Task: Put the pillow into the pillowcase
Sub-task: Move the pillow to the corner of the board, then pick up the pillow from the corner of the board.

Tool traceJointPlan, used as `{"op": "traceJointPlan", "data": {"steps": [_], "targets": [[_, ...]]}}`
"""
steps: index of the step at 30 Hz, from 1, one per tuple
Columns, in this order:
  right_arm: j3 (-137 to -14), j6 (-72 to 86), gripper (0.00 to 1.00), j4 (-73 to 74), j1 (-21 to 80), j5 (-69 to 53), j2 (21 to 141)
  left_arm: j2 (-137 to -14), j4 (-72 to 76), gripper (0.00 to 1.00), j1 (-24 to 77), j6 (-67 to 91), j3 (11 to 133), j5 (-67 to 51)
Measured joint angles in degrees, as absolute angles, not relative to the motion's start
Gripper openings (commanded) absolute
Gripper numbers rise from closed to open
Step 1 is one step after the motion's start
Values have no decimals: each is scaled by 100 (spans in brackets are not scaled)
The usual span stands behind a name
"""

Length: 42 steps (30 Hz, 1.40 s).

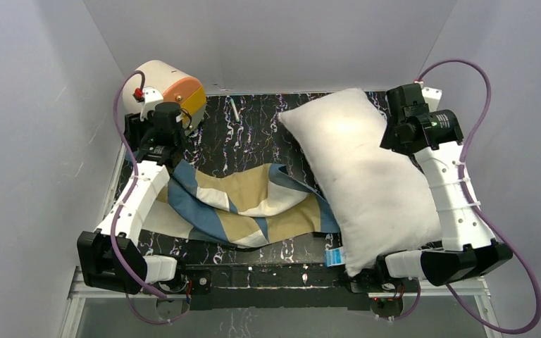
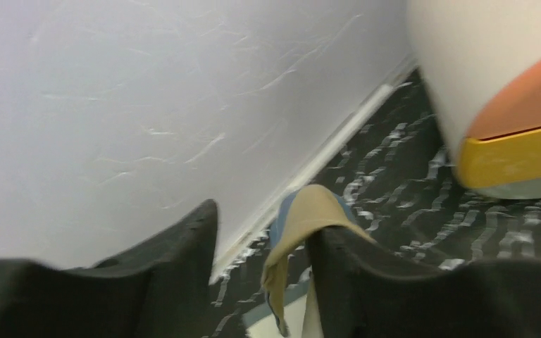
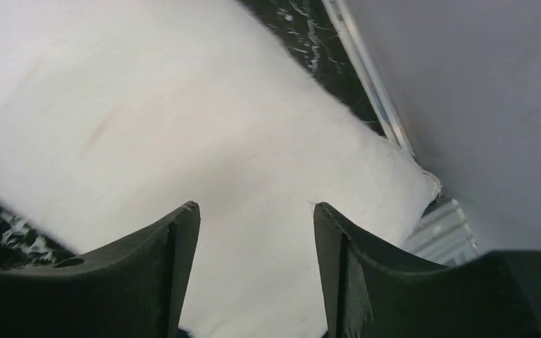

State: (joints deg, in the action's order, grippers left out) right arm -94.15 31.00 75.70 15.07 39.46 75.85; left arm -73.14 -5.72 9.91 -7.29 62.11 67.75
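The white pillow [image 1: 363, 176] lies slantwise on the right half of the table, from the back wall to the front edge. Left of it the blue, tan and cream pillowcase [image 1: 246, 204] lies crumpled and flat. My left gripper [image 1: 163, 141] hovers over the pillowcase's back left corner. In the left wrist view this gripper [image 2: 264, 218] is open, and a fold of the pillowcase [image 2: 317, 211] hangs over the tip of its right finger. My right gripper [image 1: 405, 120] is above the pillow's far right edge. It [image 3: 253, 211] stands open over the pillow [image 3: 183, 127], with nothing pinched.
A cream-and-orange cylinder [image 1: 172, 88] stands at the back left corner, close to my left gripper, and also shows in the left wrist view [image 2: 493, 84]. A thin white stick [image 1: 234, 109] lies near the back wall. White walls enclose the black patterned table [image 1: 253, 134].
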Motion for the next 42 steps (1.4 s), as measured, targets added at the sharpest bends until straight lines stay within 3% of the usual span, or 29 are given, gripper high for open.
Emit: {"op": "traceJointPlan", "data": {"steps": [3, 5, 10, 16, 24, 27, 30, 34, 42], "targets": [[-9594, 2582, 91, 7185, 1498, 2952, 7535, -7269, -1009, 74, 989, -318, 6571, 5992], [-9542, 2217, 98, 6873, 1498, 2145, 7537, -7212, -1271, 76, 987, -67, 6820, 5415], [-9115, 1660, 99, 6093, 1503, 816, 7695, -7037, -2097, 80, 987, 729, 7542, 3732], [-9078, 1129, 99, 5223, 1503, 276, 8305, -6790, -2873, 79, 1052, 1651, 7583, 1688], [-9172, 434, 98, 4681, 1503, 283, 9225, -6965, -3164, 82, 2213, 2241, 6512, 899], [-9172, 311, 88, 4587, 1503, 436, 9579, -7131, -3114, 84, 2781, 2434, 6114, 790], [-9129, 235, 38, 4539, 1503, 438, 9778, -7282, -2934, 85, 3225, 2602, 5874, 725], [-9096, 346, 5, 4517, 1503, 462, 9778, -7461, -2523, 89, 3704, 2821, 5680, 493], [-9139, 604, 1, 4657, 1500, 939, 9428, -8136, -1555, 89, 4377, 2919, 5680, 582]]}}
